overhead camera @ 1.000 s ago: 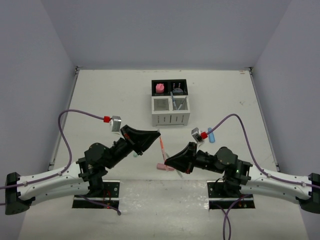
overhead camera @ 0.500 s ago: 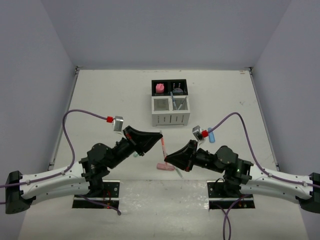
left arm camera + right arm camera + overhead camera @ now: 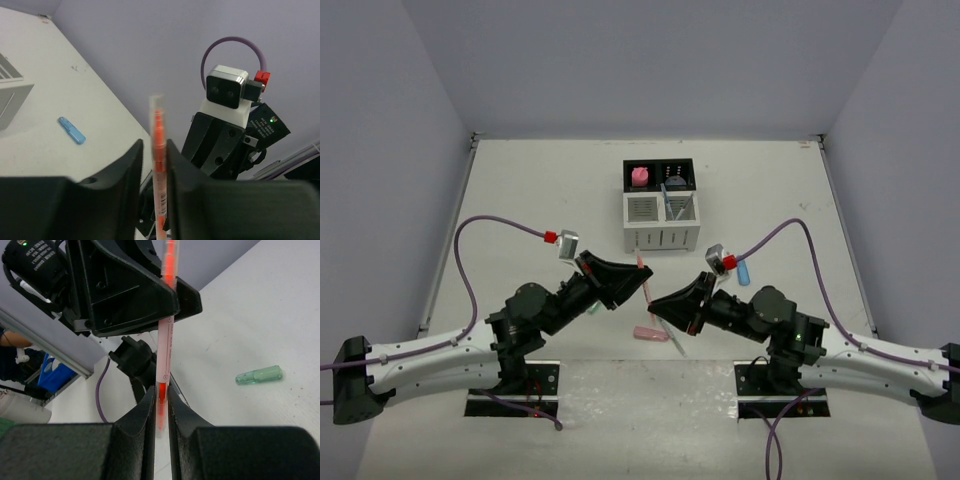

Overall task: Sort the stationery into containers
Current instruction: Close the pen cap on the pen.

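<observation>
Both arms have drawn together since a second ago, and from above we see the left claw (image 3: pixel 640 281) and right claw (image 3: pixel 655 304) meeting above the bench (image 3: pixel 520 200) on the near side of the organizer (image 3: pixel 660 238), the orange pen (image 3: pixel 640 263) raised between them. Our left wrist view has that claw loose around the pen, a blue marker (image 3: pixel 71 130) lying near-right of the organizer. Our right wrist view shows its fingers (image 3: pixel 131 440) closed narrow on the pen's nearer end, a green marker (image 3: pixel 258 375) near-left of the organizer.

L tool (image 3: pixel 640 283) & R tool (image 3: pixel 657 303) tip-to-tip, R pinching orange pen (image 3: pixel 158 150), L loose around it.
</observation>
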Available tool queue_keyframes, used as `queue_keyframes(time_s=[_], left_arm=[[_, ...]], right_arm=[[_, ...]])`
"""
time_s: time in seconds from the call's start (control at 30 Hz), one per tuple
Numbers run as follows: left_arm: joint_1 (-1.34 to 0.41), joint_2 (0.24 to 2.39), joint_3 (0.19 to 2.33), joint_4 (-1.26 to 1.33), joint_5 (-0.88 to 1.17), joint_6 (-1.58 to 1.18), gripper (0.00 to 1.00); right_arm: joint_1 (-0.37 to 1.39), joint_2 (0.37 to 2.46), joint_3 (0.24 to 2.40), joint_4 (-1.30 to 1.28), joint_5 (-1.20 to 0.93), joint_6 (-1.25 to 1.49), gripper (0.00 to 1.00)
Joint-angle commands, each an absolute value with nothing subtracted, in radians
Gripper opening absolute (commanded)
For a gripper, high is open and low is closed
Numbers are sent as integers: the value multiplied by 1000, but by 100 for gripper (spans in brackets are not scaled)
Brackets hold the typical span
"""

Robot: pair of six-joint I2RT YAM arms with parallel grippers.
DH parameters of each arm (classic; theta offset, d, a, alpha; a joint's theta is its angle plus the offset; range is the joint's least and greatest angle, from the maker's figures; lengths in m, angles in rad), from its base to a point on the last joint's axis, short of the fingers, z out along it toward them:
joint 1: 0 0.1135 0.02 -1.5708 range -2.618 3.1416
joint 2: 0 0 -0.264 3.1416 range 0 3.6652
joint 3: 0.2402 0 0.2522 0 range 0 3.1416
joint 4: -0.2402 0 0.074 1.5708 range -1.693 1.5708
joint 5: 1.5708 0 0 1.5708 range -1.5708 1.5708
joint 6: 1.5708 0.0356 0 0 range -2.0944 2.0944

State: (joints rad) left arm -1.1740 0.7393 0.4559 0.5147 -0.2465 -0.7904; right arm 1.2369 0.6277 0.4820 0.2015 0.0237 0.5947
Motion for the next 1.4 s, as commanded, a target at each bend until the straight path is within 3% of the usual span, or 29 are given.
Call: queue_keyframes(time_s=[0.0, 0.03, 0.1, 0.27, 0.4, 0.57, 0.63, 0.67, 0.7, 0.73, 0.83, 0.9, 1.0, 1.1, 1.23, 1.37], left_arm=[[-1175, 755, 506, 443, -252, -770, 14], [-1175, 756, 511, 437, -253, -770, 6], [-1175, 759, 521, 438, -244, -758, 0], [-1175, 739, 528, 453, -204, -731, 0], [-1175, 709, 515, 483, -166, -706, 0], [-1174, 706, 508, 516, -125, -700, 0], [-1174, 708, 506, 526, -115, -701, 0], [-1175, 711, 507, 528, -110, -701, 0], [-1175, 716, 511, 520, -109, -700, 0], [-1175, 720, 516, 510, -110, -698, 0], [-1175, 725, 532, 475, -117, -683, 0], [-1175, 729, 558, 443, -136, -667, 6], [-1175, 736, 609, 331, -201, -625, 39], [-1175, 726, 664, 259, -243, -585, 63], [-1175, 699, 697, 246, -276, -553, 64], [-1175, 693, 724, 220, -306, -535, 60]], right_arm=[[1239, 649, 533, 257, 45, 564, 0], [1239, 655, 531, 262, 37, 569, 0], [1239, 664, 533, 264, 26, 574, 0], [1239, 684, 543, 255, 24, 566, 0], [1238, 741, 577, 235, 13, 548, 36], [1239, 839, 664, 235, -41, 534, 45], [1239, 873, 688, 236, -44, 531, 41], [1238, 888, 700, 236, -46, 528, 32], [1239, 894, 707, 234, -47, 521, 12], [1239, 898, 713, 234, -48, 518, 2], [1239, 900, 719, 233, -44, 514, 0], [1238, 892, 711, 233, -37, 514, 0], [1238, 879, 690, 232, -21, 515, 0], [1239, 878, 688, 223, -26, 517, 0], [1239, 901, 697, 216, -47, 522, 0], [1239, 926, 706, 229, -80, 532, 0]])
